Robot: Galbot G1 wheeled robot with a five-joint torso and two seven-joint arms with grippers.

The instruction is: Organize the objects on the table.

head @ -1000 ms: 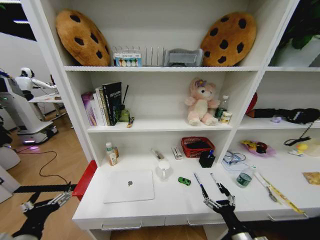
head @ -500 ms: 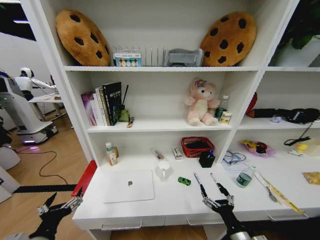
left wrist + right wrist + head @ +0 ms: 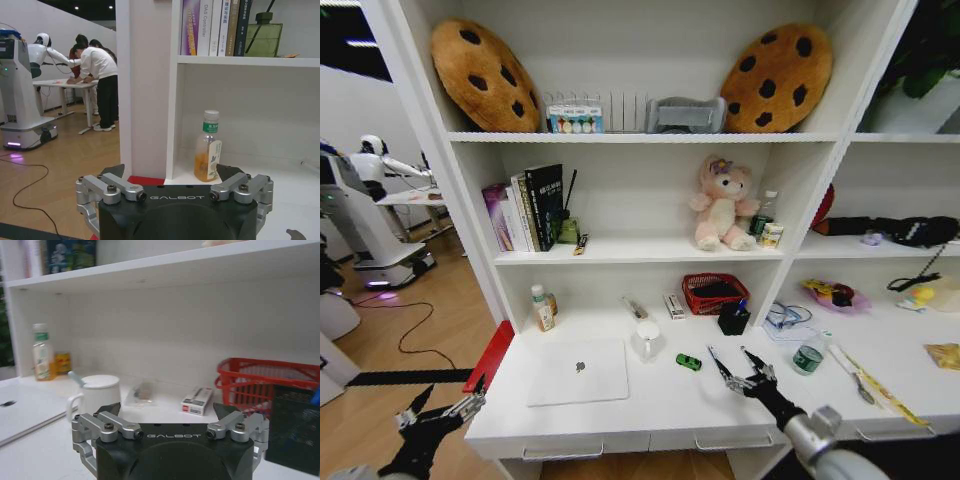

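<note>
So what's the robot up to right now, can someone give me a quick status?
Right gripper open, over the pens on the table. Left gripper open, low beside the table's end. Laptop and green toy untouched. Nothing blocking.

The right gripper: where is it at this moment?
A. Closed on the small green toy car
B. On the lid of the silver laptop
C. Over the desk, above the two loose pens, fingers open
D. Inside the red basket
C. In the head view the right gripper hovers open over the desk at the two loose pens, apart from the green toy car, the red basket and the silver laptop.
</note>
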